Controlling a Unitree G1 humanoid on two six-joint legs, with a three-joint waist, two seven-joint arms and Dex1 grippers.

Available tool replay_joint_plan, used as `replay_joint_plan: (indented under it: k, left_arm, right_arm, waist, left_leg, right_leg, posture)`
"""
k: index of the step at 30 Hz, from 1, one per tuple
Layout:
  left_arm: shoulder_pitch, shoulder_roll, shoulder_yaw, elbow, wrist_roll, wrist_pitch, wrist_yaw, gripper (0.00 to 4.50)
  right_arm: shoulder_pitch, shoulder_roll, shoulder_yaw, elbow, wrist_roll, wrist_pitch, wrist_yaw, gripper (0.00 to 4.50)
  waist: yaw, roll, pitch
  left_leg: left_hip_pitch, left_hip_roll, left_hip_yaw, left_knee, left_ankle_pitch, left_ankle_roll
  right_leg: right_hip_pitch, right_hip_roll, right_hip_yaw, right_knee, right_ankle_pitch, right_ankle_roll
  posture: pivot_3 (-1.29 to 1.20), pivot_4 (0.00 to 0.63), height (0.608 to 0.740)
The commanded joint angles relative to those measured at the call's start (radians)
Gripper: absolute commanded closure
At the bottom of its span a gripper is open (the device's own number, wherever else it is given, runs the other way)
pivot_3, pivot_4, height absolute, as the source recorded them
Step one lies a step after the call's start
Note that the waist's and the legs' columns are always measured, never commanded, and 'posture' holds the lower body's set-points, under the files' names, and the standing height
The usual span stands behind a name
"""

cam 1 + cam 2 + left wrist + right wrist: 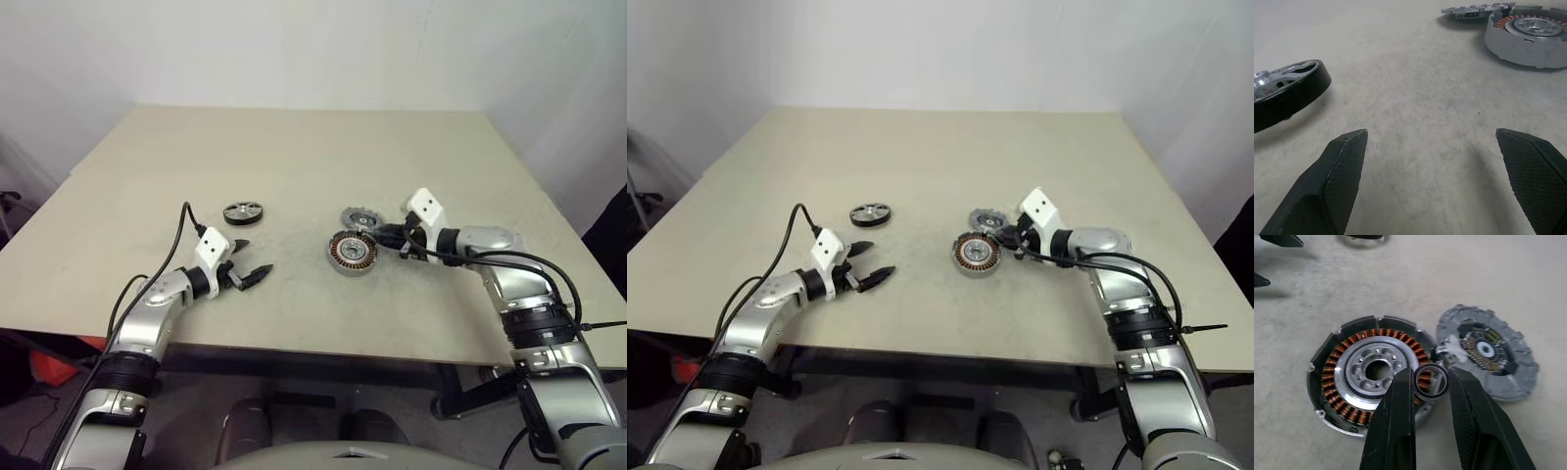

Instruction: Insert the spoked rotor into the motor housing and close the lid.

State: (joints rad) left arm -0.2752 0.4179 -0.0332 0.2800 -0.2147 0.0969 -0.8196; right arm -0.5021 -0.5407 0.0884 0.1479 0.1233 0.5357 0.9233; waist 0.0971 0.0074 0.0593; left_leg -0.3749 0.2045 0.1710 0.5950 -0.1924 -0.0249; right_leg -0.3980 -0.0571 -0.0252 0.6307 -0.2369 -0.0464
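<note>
Right gripper (1431, 382) pinches a small black ring (1431, 381), hovering right over the motor housing (1371, 373); left gripper (250, 262) gapes wide, well apart.

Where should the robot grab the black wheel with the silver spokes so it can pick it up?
Probably by its black outer rim, coming down from above with one finger on each side. The spoked rotor lies flat on the table, so its thick round edge is the easiest part to pinch. The open left gripper is nearest; the right gripper already pinches a small black ring.
</note>
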Motion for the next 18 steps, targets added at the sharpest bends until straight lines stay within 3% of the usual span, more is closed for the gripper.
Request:
replay_joint_plan:
  k: [1, 18]
  left_arm:
    - [-0.017, 0.007, 0.007, -0.048, 0.000, 0.001, 0.006, 0.08]
    - [0.003, 0.018, 0.018, -0.124, -0.005, 0.053, 0.039, 0.08]
  right_arm:
    - [-0.016, 0.016, 0.001, -0.055, 0.019, 0.014, -0.025, 3.93]
    - [0.026, 0.039, 0.052, -0.100, 0.016, 0.048, -0.050, 3.93]
  waist:
    - [0.000, 0.000, 0.000]
    - [0.000, 0.000, 0.000]
  left_leg:
    - [0.000, 0.000, 0.000, 0.000, 0.000, 0.000]
    - [0.000, -0.001, 0.000, -0.004, 0.002, -0.003]
  right_leg:
    - [0.000, 0.000, 0.000, 0.000, 0.000, 0.000]
    - [0.002, 0.000, 0.000, -0.006, 0.000, 0.000]
  posture:
    - [0.00, 0.000, 0.740]
    - [0.00, 0.000, 0.740]
